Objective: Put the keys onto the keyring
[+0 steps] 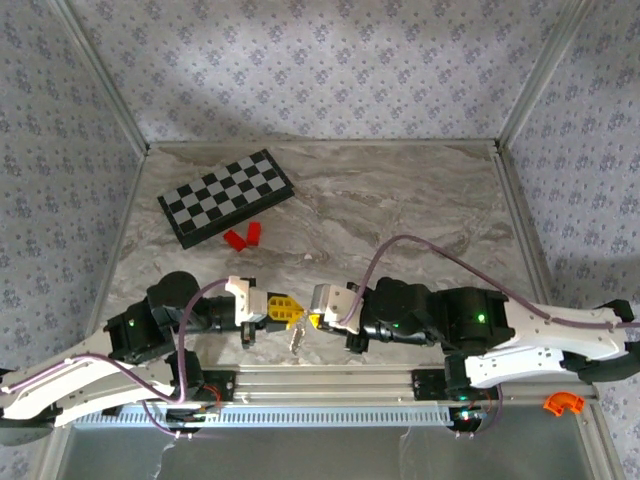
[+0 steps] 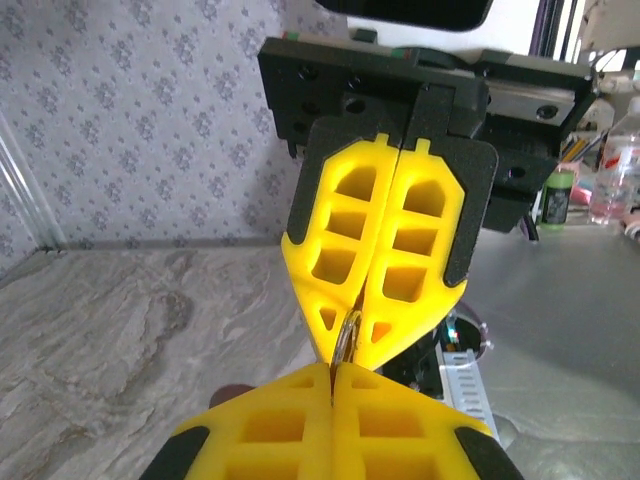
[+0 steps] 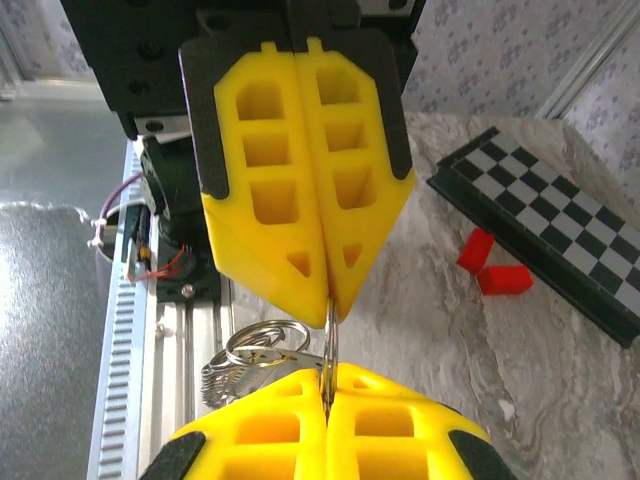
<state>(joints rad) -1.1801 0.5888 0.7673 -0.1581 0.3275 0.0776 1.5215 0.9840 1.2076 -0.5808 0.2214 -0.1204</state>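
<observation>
Near the table's front edge my left gripper [image 1: 296, 312] and my right gripper [image 1: 313, 320] meet tip to tip. Both are shut on the same thin silver keyring [image 3: 329, 343], which I see edge-on between the two pairs of yellow fingers. In the right wrist view my right gripper [image 3: 326, 386] pinches its lower part and the left gripper [image 3: 328, 300] its upper part. Silver keys [image 3: 238, 372] on smaller rings hang off the keyring to the left. From above, the keys [image 1: 296, 338] dangle below the tips. In the left wrist view the keyring [image 2: 347, 333] shows between my left gripper [image 2: 333, 372] and the right gripper [image 2: 352, 342].
A folded chessboard [image 1: 226, 197] lies at the back left, with two red blocks [image 1: 243, 236] just in front of it. The aluminium rail [image 1: 330, 385] carrying the arm bases runs under the grippers. An orange piece [image 1: 562, 403] sits at the front right.
</observation>
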